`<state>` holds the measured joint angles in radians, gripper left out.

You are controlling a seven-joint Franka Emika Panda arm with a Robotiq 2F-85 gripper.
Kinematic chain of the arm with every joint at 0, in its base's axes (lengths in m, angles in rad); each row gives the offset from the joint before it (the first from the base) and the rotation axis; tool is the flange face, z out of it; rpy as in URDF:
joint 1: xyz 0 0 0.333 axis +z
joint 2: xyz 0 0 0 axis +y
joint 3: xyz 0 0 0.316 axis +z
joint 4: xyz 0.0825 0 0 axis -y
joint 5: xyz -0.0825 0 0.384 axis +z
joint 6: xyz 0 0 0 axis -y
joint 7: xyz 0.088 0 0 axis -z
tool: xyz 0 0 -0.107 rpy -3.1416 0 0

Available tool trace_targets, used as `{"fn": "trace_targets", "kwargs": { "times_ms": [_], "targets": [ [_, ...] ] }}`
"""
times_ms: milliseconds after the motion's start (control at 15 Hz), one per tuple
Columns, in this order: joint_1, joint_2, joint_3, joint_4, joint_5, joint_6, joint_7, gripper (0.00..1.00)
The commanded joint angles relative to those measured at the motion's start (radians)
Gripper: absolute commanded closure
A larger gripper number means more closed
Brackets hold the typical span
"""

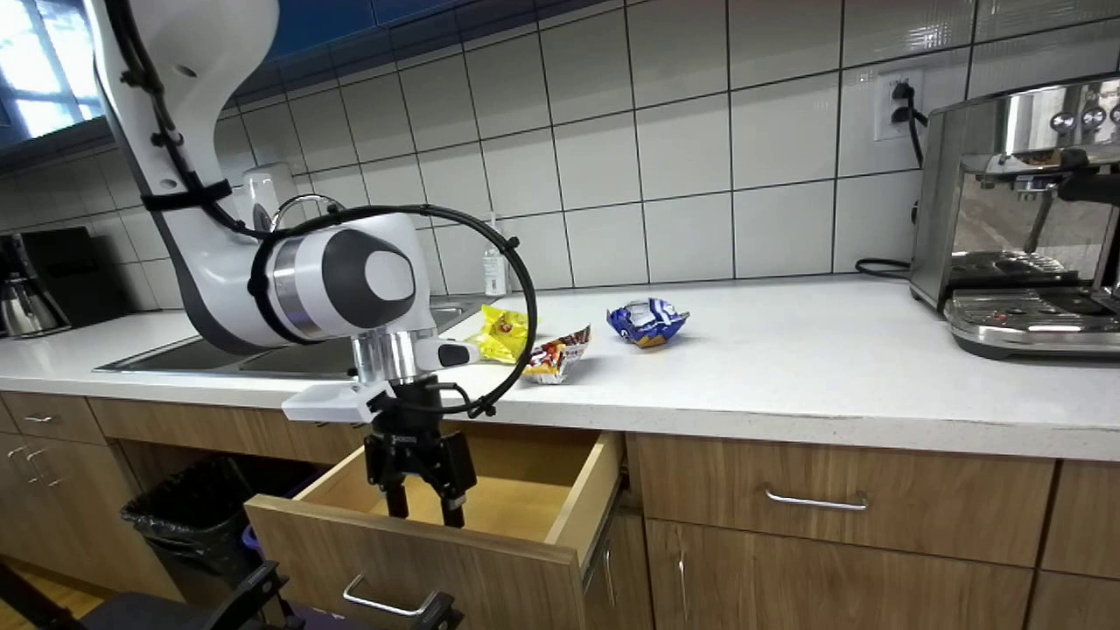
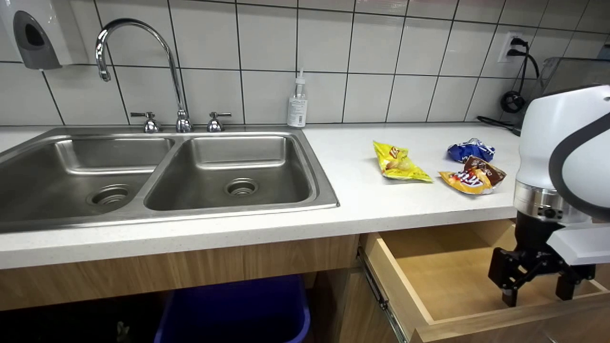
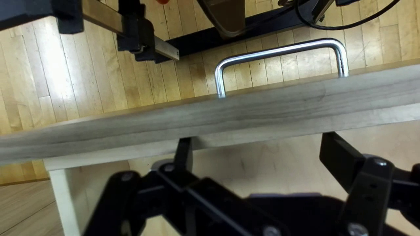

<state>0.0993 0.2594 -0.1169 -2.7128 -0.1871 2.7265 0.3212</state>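
My gripper [image 1: 426,516] points down inside an open wooden drawer [image 1: 490,569], close behind its front panel. In the wrist view the gripper [image 3: 257,137] is open, with bare drawer floor between its fingers. The fingertips lie beside the inner side of the front panel [image 3: 210,114]; I cannot tell whether they touch it. The drawer's metal handle [image 3: 279,50] is on the panel's outer side. On the counter above are a yellow snack bag [image 2: 399,163], an orange and brown snack bag [image 2: 472,177] and a blue snack bag [image 2: 471,150], all crumpled.
The white counter [image 1: 787,350] overhangs the drawer's back. A double sink [image 2: 159,186] with a faucet [image 2: 138,24] and a pump bottle [image 2: 297,107] adjoins it. A coffee machine [image 1: 989,201] stands at the far end. A blue bin [image 2: 233,305] and a black-lined bin [image 1: 188,499] sit below.
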Motion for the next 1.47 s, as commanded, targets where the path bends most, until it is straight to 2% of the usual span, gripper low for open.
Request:
{"fn": "trace_targets", "kwargs": {
  "times_ms": [0, 467, 600, 733, 1400],
  "targets": [
    [0.011, -0.062, 0.000, -0.062, 0.006, -0.040, 0.016, 0.00],
    [0.017, -0.093, -0.004, -0.097, -0.010, -0.062, 0.030, 0.00],
    [0.016, -0.075, 0.004, -0.058, -0.002, -0.087, 0.027, 0.00],
    [0.017, -0.116, 0.002, -0.091, -0.009, -0.093, 0.035, 0.00],
    [-0.011, -0.280, 0.046, -0.074, -0.004, -0.201, 0.064, 0.00]
  ]
}}
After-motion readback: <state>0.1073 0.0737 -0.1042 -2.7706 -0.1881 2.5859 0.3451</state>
